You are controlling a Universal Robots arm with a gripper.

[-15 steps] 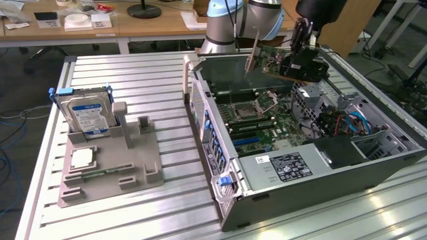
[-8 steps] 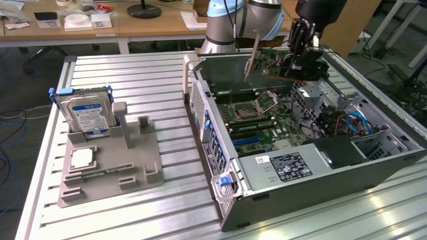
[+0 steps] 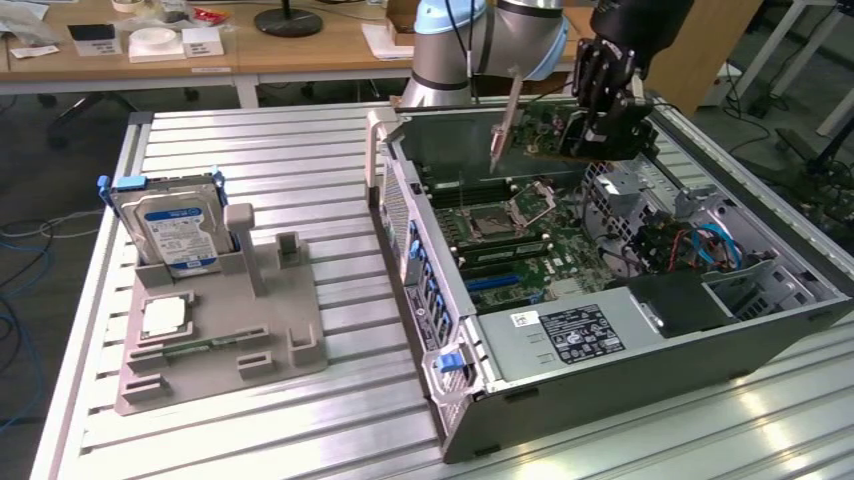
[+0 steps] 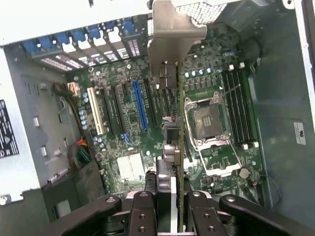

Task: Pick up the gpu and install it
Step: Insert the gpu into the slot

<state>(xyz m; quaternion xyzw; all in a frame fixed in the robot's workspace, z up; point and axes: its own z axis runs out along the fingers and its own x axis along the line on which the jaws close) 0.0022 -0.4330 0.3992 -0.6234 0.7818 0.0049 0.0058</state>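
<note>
So the gripper (image 3: 583,140) is hanging in the upper right of the exterior view, over the open case (image 3: 601,400), jaws narrow and pinching the gpu (image 3: 545,138) by one end. It's floating edge-on, clear above the motherboard (image 4: 123,123), bracket (image 4: 170,44) at the far end. Hard drive (image 3: 174,225) is sitting in its holder (image 3: 227,340) at center left.

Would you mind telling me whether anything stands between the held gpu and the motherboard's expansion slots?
Nothing visible does: the end effector holds the gpu above the open case, and the expansion slots below appear bare.
</note>
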